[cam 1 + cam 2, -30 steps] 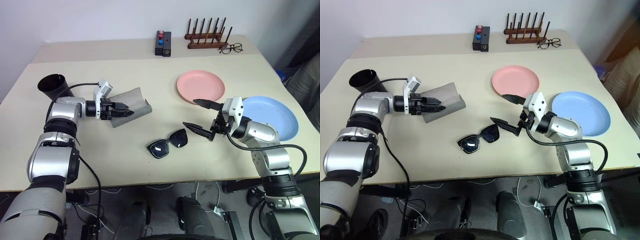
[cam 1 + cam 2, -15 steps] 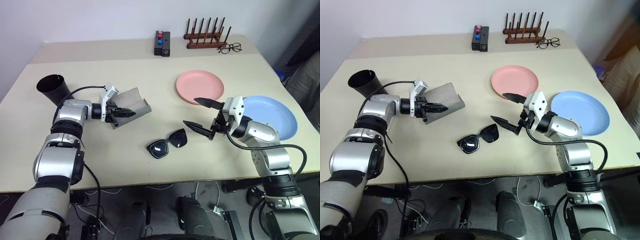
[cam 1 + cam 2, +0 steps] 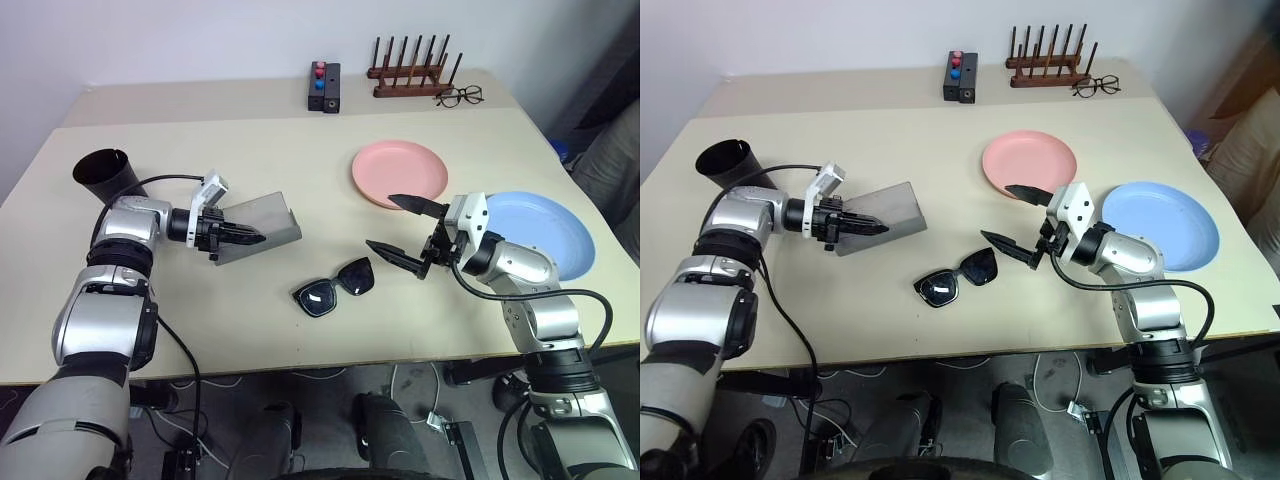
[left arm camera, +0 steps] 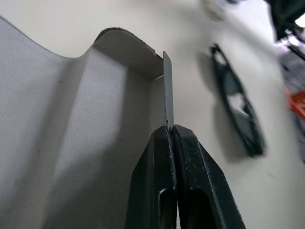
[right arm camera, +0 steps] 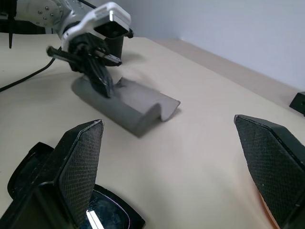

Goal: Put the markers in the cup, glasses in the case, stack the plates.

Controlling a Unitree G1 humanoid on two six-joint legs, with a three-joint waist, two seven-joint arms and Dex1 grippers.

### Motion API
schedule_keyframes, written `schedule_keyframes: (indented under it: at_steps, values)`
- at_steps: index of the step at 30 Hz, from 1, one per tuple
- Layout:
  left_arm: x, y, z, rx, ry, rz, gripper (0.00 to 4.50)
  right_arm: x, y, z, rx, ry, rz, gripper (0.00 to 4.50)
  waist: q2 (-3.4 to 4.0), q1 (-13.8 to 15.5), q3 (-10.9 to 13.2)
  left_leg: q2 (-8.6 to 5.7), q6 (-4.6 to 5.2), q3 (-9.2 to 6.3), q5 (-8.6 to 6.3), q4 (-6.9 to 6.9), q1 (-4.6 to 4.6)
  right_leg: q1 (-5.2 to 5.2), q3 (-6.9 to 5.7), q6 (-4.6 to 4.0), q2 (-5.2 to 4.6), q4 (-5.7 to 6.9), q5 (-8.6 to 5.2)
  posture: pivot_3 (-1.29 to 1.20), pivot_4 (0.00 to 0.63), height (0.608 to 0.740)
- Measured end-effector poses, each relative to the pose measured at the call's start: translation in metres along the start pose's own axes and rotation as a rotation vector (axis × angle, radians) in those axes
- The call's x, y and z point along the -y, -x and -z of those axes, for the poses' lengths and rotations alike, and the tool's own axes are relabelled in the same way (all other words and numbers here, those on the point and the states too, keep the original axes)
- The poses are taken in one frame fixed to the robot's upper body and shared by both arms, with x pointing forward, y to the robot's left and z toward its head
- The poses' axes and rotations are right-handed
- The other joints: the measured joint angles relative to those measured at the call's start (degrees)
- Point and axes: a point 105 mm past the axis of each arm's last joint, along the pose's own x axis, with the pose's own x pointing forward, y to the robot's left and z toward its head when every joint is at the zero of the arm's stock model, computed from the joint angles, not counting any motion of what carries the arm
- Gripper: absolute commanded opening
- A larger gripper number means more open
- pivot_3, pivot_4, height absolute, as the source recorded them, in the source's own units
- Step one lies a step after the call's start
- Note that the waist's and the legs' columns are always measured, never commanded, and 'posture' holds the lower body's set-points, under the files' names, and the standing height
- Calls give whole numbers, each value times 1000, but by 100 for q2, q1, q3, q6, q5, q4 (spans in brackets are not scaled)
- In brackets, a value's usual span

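L gripper is now pinching shut on the thin lid edge of the grey oblong hinged glasses case; a sec ago its fingers were apart, poised at the case. In the L wrist view both black fingers are pressing together w/ the lid edge sticking up between them. The case is also looking flatter and sitting a bit nearer the L arm than before, so the grip seems to be tugging it back. Meaning, as I read it: the case is being pulled shut.

R gripper is hanging wide, holding nothing, w/ no change from a sec ago. It is hovering just beside the black thick-framed sunglasses w/ dark lenses, which are lying on the beige tabletop, untouched, between case and R arm. Glasses step not yet done.

Further out: the round salmon-pink shallow plate and the round light-blue shallow plate are lying apart, unstacked; the blue one is close to the table's R edge. The plain black tapered plastic cup is standing near the L edge, behind the L arm. I can't pick out the markers w/ any certainty.

Room: open tabletop betw. sunglasses and case, nothing in the path. Front edge is near the sunglasses, so a sloppy pinch might nudge them toward it.
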Motion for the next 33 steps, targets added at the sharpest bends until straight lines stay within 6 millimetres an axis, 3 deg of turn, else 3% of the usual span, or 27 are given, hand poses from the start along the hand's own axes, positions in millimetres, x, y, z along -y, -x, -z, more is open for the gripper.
schedule_keyframes:
  at_steps: [14,33]
  values:
    - [10,-3,12,-212,-321,96,35,0,-2,-2,5,9,-7,4500,0,25,0,-1,12,0,-6,2,0,2,1,0,-1,-3,0,0,150,740]
    - [8,-21,1,-178,-411,117,35,1,-2,-1,-7,-3,-7,4500,-1,6,1,0,16,1,-8,4,-2,2,0,1,4,-1,-1,0,150,740]
